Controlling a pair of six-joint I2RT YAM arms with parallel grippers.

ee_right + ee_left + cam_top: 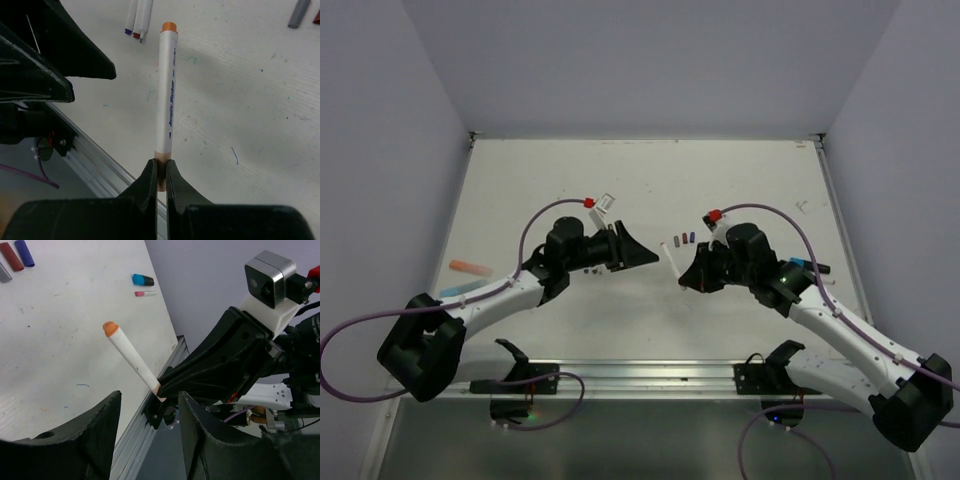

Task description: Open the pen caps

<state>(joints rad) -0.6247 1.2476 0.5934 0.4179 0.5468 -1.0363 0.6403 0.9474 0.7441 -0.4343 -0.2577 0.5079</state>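
The right tool [161,167] is clamped on the lower end of a white acrylic marker [167,90], holding it above the bench [60,355]. What I take for its orange tail end points at the left tool [149,402], whose jaws stand apart with nothing between them. The pull looks close: the left tool must slide over that orange end, close, and draw straight along the barrel. Loose caps [11,256] lie farther off on the bench.

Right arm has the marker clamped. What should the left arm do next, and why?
Probably ease the left gripper forward until its fingers straddle the orange end, then close. The right gripper is shut on the white marker at its other end, and the left fingers stand open, short of that orange end.
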